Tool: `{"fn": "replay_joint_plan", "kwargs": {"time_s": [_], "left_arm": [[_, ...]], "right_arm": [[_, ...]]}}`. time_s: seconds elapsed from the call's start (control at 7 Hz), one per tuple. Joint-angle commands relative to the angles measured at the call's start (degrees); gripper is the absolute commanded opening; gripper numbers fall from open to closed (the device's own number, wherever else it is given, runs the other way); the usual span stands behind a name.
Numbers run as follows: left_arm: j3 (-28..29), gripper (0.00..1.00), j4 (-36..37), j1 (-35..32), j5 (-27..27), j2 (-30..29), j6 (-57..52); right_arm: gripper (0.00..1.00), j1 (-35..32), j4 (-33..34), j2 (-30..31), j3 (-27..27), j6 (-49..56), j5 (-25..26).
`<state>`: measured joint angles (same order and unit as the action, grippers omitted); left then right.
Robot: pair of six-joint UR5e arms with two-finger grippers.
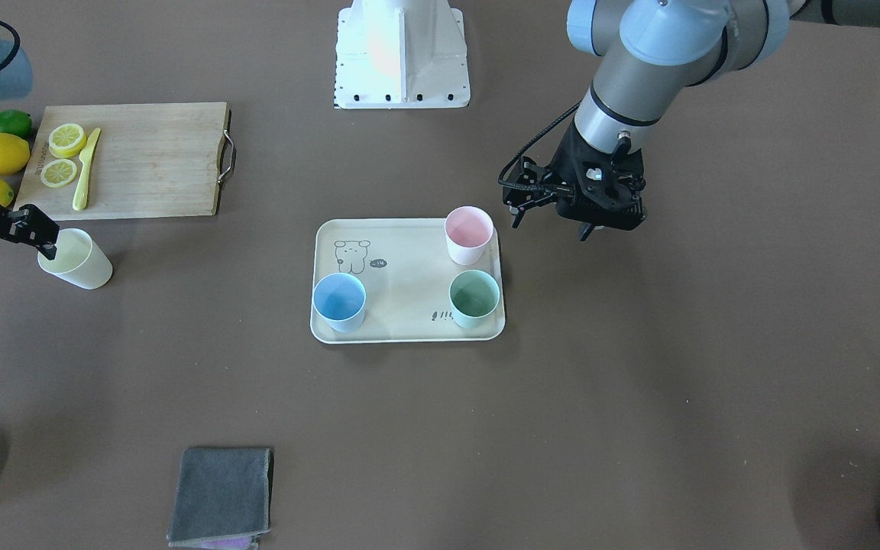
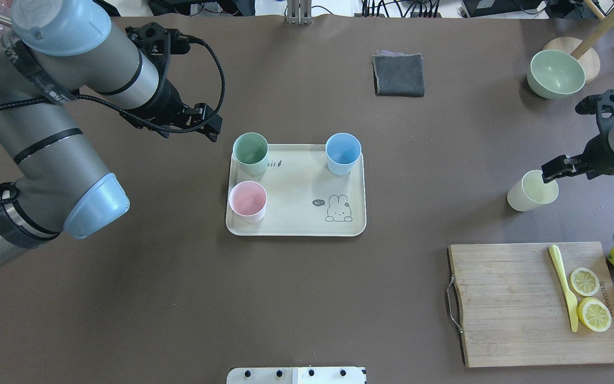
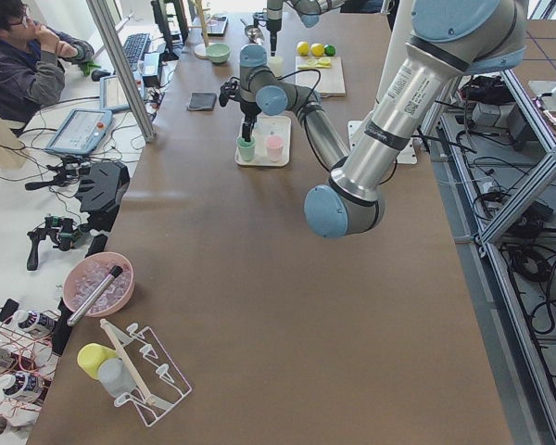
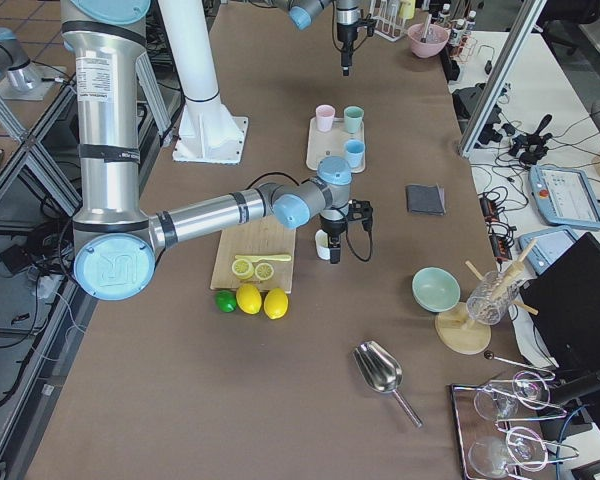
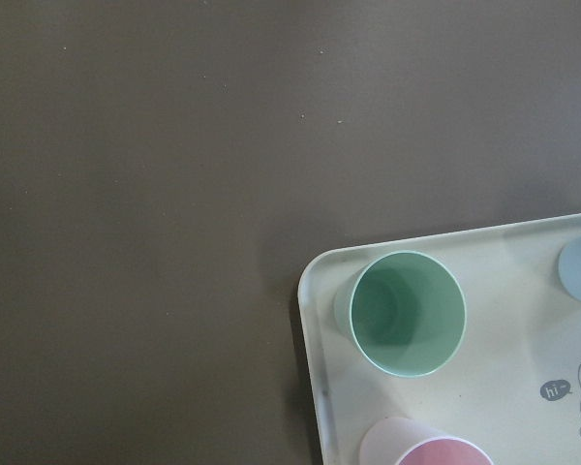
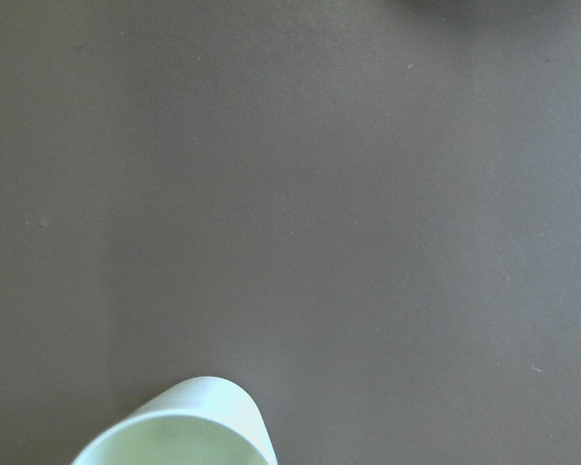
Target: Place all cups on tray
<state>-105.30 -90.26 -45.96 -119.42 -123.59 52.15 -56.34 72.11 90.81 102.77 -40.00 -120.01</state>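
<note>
Cloth (image 1: 220,495) 1 | cups (image 1: 339,302) on tray (image 1: 409,260) 3 — yellow cup (image 1: 85,263) off 1

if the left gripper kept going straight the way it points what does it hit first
Most likely bare table just outside the tray, near the green cup; the left gripper hangs high, so depth is unclear.

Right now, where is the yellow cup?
In the overhead view, the yellow cup is off the tray, on the robot's right, past the cutting board, at the right gripper.
</note>
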Motion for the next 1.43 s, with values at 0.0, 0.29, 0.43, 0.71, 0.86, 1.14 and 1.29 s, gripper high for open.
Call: {"fn": "replay_joint_plan", "kwargs": {"time_s": [0.0, 0.29, 0.43, 0.71, 0.86, 1.14, 1.29], "left_arm": [[0.09, 0.98, 0.00, 0.08, 0.07, 0.02, -0.03], [0.18, 0.98, -0.09, 0.08, 0.07, 0.02, -0.03], [0.27, 0.98, -0.09, 0.08, 0.07, 0.02, -0.03], [0.18, 0.98, -0.27, 0.26, 0.07, 0.10, 0.14], [0.09, 0.98, -0.27, 0.26, 0.07, 0.10, 0.14], [0.09, 0.98, -0.27, 0.17, 0.07, 0.10, 0.05], [0.18, 0.98, -0.35, 0.26, 0.07, 0.19, 0.05]], "right_arm": [[0.78, 3.67, -4.95, 0.07, -2.05, -6.70, 2.66], [0.00, 5.27, -7.42, -0.02, -1.70, -10.63, 3.29], [0.00, 5.27, -7.42, 0.07, -1.53, -10.63, 3.29], [0.00, 5.27, -6.90, -0.45, 1.88, -12.37, 2.51], [0.00, 5.54, -6.72, -2.02, 3.30, -17.52, 2.33], [0.00, 10.17, -6.54, -9.03, 3.31, -28.93, 2.67], [0.00, 14.72, -6.46, -13.07, 3.31, -38.22, 6.33]]}}
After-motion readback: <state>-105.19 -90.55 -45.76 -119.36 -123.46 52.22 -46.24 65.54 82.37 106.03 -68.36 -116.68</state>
